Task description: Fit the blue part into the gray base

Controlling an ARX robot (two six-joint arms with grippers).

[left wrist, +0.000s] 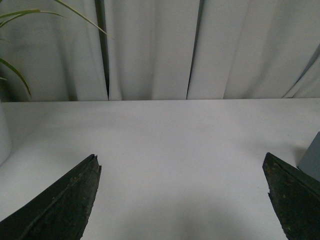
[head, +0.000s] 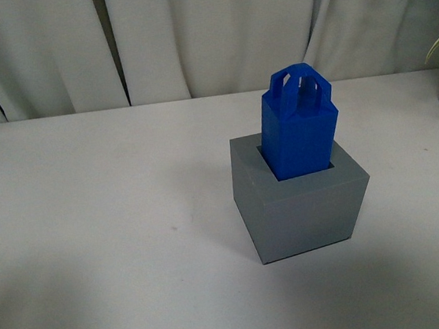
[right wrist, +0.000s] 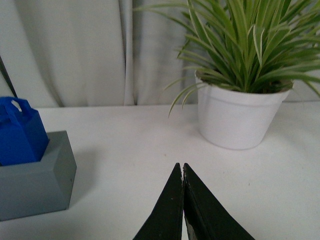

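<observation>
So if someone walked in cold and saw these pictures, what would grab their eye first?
The bright blue plastic prism with looped top standing in the recess of the matte gray plastic cube, right of centre on the white table. Next, the leafy green plant in a white pot, beyond the shut right gripper; the left gripper is open over bare table.

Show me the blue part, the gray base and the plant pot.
blue part (head: 299,135), front view, its front face.
gray base (head: 304,214), front view, its front wall.
plant pot (right wrist: 240,120), right wrist view, its white side.
</observation>
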